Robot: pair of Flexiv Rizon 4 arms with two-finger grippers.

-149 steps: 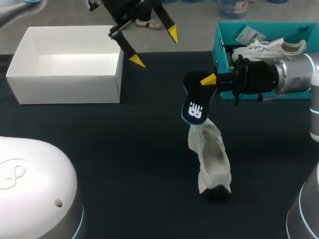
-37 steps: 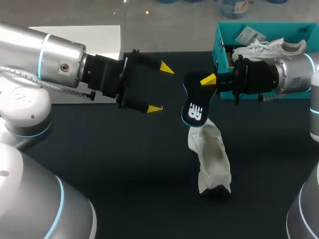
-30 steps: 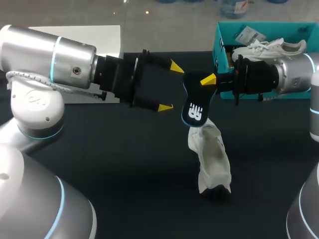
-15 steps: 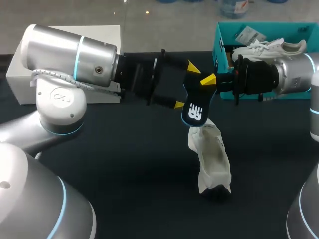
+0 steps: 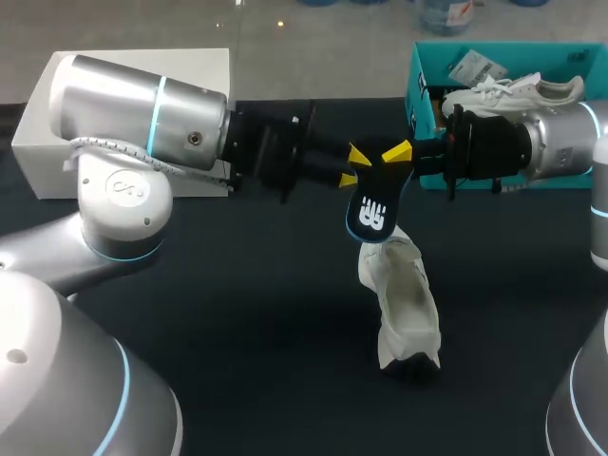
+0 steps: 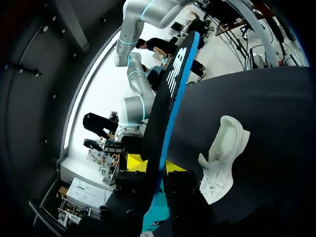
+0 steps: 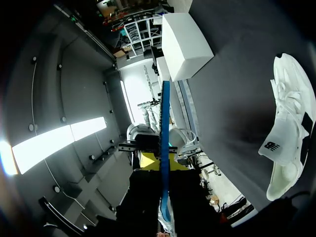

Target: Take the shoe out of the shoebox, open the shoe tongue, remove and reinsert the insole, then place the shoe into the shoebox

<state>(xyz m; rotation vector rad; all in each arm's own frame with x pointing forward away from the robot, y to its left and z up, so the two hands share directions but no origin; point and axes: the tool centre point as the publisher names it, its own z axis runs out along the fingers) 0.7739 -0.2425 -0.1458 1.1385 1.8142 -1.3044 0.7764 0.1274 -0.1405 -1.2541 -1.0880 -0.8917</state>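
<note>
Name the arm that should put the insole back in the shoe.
Left arm, probably: its jaws are closing on the insole to take it over from the right arm.

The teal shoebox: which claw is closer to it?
Right. The right gripper holds the insole right beside the teal shoebox; the left gripper grips the insole's other side, farther from the box.

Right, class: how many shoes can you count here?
2. One white shoe lies on the table near the middle; a second shoe sits in the teal shoebox at the far right. The box may hide more.
</note>
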